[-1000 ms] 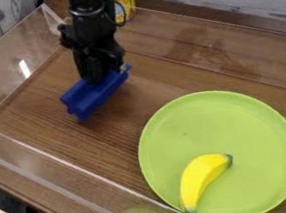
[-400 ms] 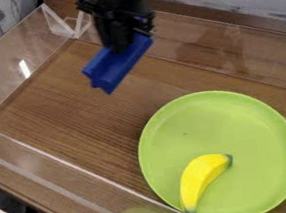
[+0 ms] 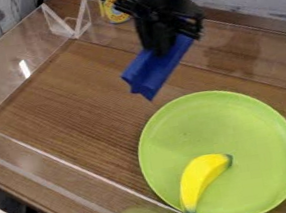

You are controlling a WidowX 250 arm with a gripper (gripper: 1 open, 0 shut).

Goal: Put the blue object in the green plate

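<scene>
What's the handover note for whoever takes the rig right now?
Gripper: shut on the blue block, pointing mostly down; the block hangs tilted, clear of the table.
Blue block: in the air just past the upper-left rim of the green plate, not yet over its middle.
Green plate: on the wooden table near the right wall of the clear enclosure, with a yellow banana lying in its lower part.
Done: block picked up and lifted.
Left: carry it over the bare upper part of the plate, lower, release. Probably best to keep away from the banana.
</scene>
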